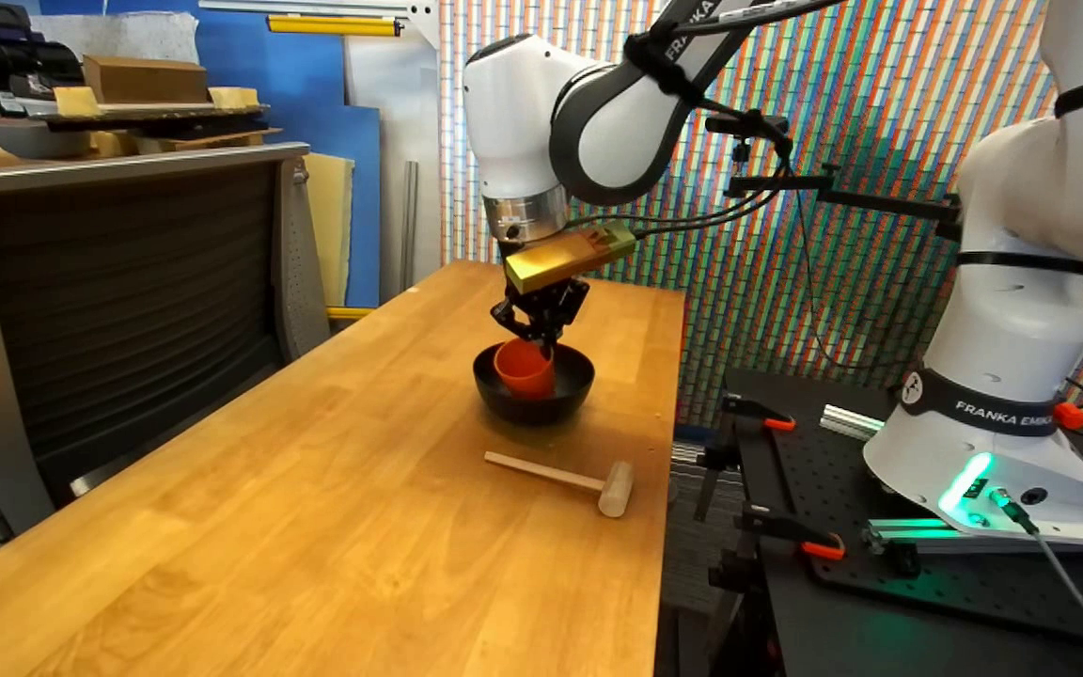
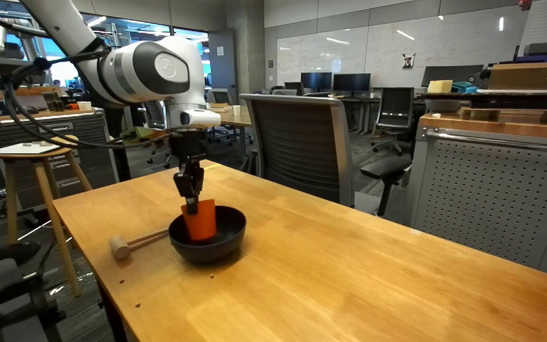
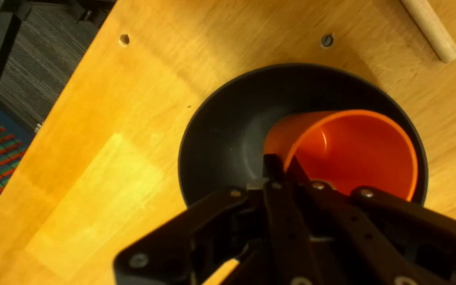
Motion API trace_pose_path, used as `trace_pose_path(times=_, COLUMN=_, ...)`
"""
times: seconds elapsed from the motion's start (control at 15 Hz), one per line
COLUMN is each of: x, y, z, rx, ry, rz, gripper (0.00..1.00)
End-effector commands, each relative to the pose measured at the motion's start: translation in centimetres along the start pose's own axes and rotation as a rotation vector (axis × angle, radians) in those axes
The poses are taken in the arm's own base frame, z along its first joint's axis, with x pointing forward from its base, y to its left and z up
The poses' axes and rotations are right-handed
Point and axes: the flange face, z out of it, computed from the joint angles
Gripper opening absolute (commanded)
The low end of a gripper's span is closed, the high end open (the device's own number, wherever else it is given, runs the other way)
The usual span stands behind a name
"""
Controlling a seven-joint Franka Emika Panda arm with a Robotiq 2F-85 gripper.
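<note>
The Robotiq gripper is clamping the orange cup by its rim; the cup is leaning inside the black bowl, and a wooden mallet is lying nearby.

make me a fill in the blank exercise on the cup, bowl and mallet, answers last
1. The orange cup sits tilted inside a black ____.
2. The jaws are closed on the edge of the ____.
3. The mallet lies on top of the ____.
4. In the wrist view, the only part of the mallet showing is its ____.

Missing words: bowl; orange cup; table; handle.
</note>
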Motion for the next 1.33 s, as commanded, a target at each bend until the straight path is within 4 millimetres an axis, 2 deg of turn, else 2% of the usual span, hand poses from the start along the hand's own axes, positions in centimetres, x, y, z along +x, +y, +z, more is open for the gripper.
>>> trace_pose_path(times=0.0, x=1.3, y=-0.7, z=1.2, rx=0.014, ry=-0.016, rz=-0.024, gripper=0.31)
trace_pose_path(times=0.13, x=1.3, y=-1.0, z=0.8, rx=0.007, ry=0.005, rz=-0.031, gripper=0.45)
trace_pose_path(times=0.27, x=0.8, y=-1.5, z=-0.4, rx=-0.001, ry=0.05, rz=-0.04, gripper=0.61)
trace_pose_path(times=0.47, x=0.0, y=-2.2, z=-3.0, rx=-0.029, ry=0.17, rz=0.015, gripper=0.83)
trace_pose_path(times=0.6, x=-1.3, y=-2.9, z=-4.5, rx=-0.06, ry=0.283, rz=0.013, gripper=0.98)
trace_pose_path(times=0.73, x=-2.8, y=-3.4, z=-6.3, rx=-0.069, ry=0.322, rz=0.001, gripper=1.0)
trace_pose_path(times=0.87, x=-5.3, y=-3.9, z=-9.2, rx=-0.027, ry=0.301, rz=-0.119, gripper=1.0)
trace_pose_path(times=1.0, x=-7.5, y=-3.9, z=-13.0, rx=0.054, ry=0.266, rz=-0.241, gripper=1.0)
trace_pose_path(times=1.27, x=-10.7, y=-2.7, z=-21.3, rx=0.205, ry=0.213, rz=-0.427, gripper=1.0)
